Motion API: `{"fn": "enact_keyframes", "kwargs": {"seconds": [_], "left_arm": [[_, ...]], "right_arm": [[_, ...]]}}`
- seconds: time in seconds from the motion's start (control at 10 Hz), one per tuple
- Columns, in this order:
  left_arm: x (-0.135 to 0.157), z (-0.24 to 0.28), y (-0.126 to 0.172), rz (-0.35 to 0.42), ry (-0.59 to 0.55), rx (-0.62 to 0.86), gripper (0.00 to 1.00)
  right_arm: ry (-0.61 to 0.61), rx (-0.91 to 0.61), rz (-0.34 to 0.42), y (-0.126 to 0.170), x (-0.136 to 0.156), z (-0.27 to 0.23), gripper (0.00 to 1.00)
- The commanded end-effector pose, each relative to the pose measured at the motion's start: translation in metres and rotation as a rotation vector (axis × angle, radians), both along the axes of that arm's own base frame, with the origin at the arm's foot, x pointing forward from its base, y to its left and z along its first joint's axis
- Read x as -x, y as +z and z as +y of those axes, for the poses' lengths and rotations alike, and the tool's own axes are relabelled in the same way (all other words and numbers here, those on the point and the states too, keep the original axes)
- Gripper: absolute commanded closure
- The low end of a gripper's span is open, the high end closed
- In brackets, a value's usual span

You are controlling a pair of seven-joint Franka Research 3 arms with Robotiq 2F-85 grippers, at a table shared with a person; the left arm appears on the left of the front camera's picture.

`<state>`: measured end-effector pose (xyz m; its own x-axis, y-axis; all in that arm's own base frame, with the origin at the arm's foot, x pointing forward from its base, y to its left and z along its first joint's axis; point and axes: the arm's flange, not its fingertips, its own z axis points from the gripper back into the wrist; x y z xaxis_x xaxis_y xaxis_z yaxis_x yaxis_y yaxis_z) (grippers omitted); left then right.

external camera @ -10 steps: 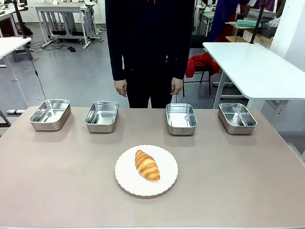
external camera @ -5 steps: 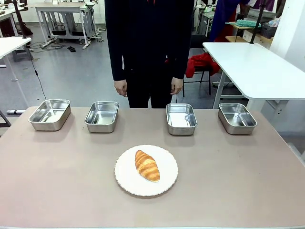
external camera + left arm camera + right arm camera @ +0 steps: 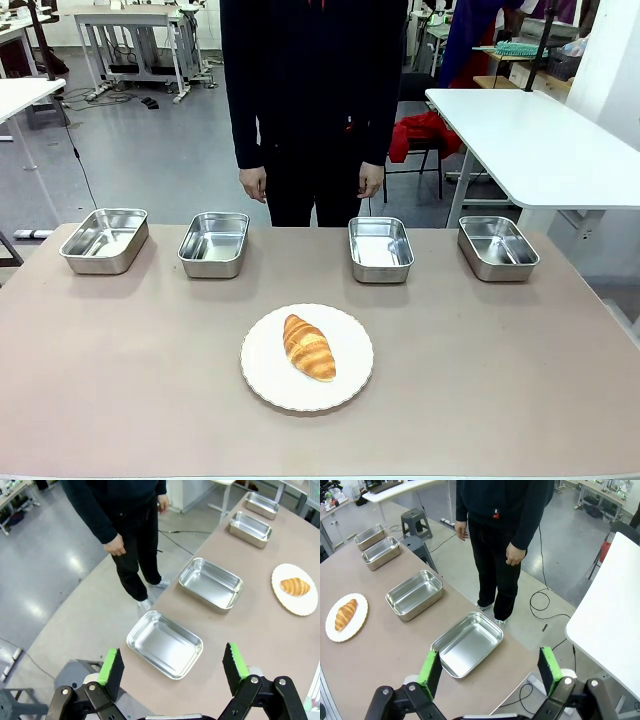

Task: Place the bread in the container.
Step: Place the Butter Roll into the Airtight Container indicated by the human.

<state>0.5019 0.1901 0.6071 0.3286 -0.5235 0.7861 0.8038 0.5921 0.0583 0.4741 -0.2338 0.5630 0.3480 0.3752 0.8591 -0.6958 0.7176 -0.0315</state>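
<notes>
The near half of the table (image 3: 120,400) is left bare to the left and right of the white plate (image 3: 258,375), which is set midway between the side edges. The bread (image 3: 309,347) on it is uncovered from above. Along the far edge four steel trays (image 3: 104,240) (image 3: 214,243) (image 3: 380,248) (image 3: 497,247) are lined up, gaps being left between them, the widest in the middle. A bare strip is kept between plate and row. Beyond the far edge, behind that middle gap, a person (image 3: 315,100) is stationed, hands (image 3: 254,184) held at the sides, off the table.
</notes>
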Motion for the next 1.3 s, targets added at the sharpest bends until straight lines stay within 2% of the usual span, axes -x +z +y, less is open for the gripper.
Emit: {"fn": "enact_keyframes", "kwargs": {"seconds": [0.0, 1.2], "left_arm": [[-0.0003, -0.0002, 0.0001, -0.008, 0.008, 0.015, 0.00], [-0.0003, -0.0002, 0.0001, -0.008, 0.008, 0.015, 0.00]], "right_arm": [[0.001, 0.001, -0.004, 0.0018, 0.0001, 0.0012, 0.00], [0.001, 0.001, -0.004, 0.0018, 0.0001, 0.0012, 0.00]]}}
